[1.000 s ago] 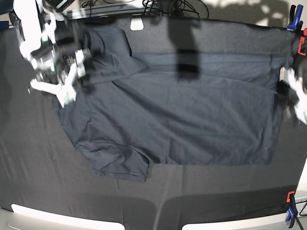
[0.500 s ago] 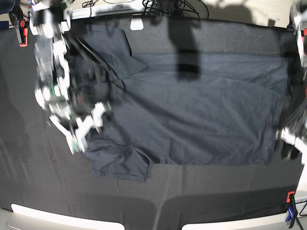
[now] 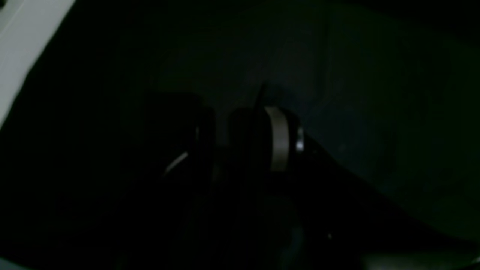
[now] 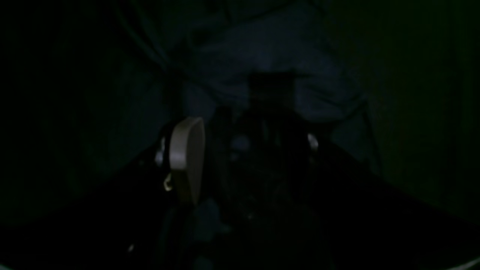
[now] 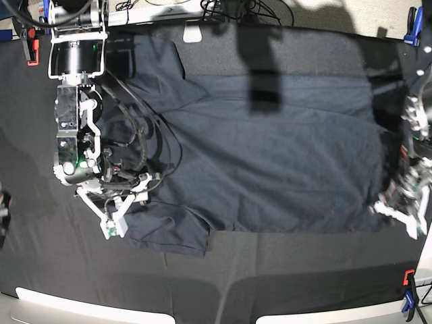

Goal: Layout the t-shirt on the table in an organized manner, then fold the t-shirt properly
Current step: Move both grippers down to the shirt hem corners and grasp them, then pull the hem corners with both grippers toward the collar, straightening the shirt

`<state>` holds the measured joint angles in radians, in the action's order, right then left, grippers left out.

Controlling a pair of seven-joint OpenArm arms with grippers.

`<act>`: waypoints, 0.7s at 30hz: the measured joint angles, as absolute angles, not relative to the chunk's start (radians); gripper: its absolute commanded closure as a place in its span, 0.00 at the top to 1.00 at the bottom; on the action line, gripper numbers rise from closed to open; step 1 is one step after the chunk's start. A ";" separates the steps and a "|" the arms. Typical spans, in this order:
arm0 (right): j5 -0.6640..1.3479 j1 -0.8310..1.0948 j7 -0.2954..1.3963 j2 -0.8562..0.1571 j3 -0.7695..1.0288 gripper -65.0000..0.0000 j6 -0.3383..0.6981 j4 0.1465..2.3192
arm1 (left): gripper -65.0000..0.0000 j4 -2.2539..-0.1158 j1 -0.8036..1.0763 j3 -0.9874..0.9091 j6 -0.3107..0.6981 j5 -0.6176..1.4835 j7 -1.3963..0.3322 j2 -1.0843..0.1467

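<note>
Both arms moved toward the table's (image 5: 283, 270) front edge. Right gripper (image 5: 120, 214) open over the t-shirt's (image 5: 270, 169) sleeve. Left gripper (image 5: 398, 214) at the hem; can't tell its grip.

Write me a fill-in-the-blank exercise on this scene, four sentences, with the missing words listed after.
1. The t-shirt lies spread on the ____.
2. In the base view, the right gripper hovers at the shirt's ____ edge.
3. The left gripper is near the shirt's ____ edge in that view.
4. The clamp at the near right corner is orange and ____.

Missing words: table; left; right; blue
</note>
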<state>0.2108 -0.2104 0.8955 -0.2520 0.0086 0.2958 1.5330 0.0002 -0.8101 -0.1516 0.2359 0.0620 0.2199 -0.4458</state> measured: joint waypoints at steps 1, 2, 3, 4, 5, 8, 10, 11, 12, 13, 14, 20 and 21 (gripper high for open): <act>0.210 -0.210 0.897 -0.252 0.009 0.50 0.312 1.533 | 0.29 0.000 -0.805 -0.152 0.233 0.062 0.221 -0.440; 0.210 -0.210 0.897 -0.252 0.009 0.50 0.322 1.533 | 0.29 0.000 -0.804 -0.152 0.232 0.062 0.218 -0.438; 0.210 -0.210 0.897 -0.252 0.009 0.50 0.322 1.533 | 0.29 0.000 -0.805 -0.152 0.232 0.041 0.217 -0.435; 0.210 -0.210 0.897 -0.252 0.009 0.50 0.323 1.533 | 0.29 0.000 -0.810 -0.152 0.233 0.017 0.209 -0.435; 0.210 -0.210 0.897 -0.252 0.009 0.50 0.323 1.533 | 0.29 0.000 -0.813 -0.152 0.232 0.010 0.202 -0.434; 0.210 -0.210 0.897 -0.252 0.009 0.50 0.323 1.533 | 0.29 0.000 -0.815 -0.152 0.255 -0.005 0.183 -0.426; 0.210 -0.210 0.898 -0.252 0.009 0.50 0.323 1.533 | 0.29 0.000 -0.812 -0.152 0.274 -0.004 0.174 -0.418; 0.210 -0.210 0.899 -0.252 0.009 0.50 0.323 1.533 | 0.29 0.000 -0.812 -0.152 0.274 -0.005 0.155 -0.413; 0.210 -0.210 0.899 -0.252 0.009 0.50 0.323 1.533 | 0.29 0.000 -0.812 -0.152 0.279 -0.005 0.149 -0.410; 0.210 -0.210 0.899 -0.252 0.009 0.50 0.323 1.533 | 0.29 0.000 -0.812 -0.152 0.281 -0.005 0.147 -0.407; 0.210 -0.210 0.900 -0.252 0.009 0.50 0.323 1.533 | 0.29 0.000 -0.812 -0.152 0.281 -0.005 0.133 -0.407; 0.210 -0.210 0.901 -0.252 0.009 0.50 0.323 1.533 | 0.29 0.000 -0.812 -0.152 0.195 -0.004 0.108 -0.405; 0.210 -0.210 0.901 -0.252 0.009 0.50 0.323 1.533 | 0.29 0.000 -0.812 -0.152 0.195 -0.004 0.108 -0.405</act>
<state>0.2104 -0.2104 0.9009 -0.2520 0.0086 0.3233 1.5330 0.0002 -0.8120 -0.1516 0.1947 -0.0044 0.1078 -0.4046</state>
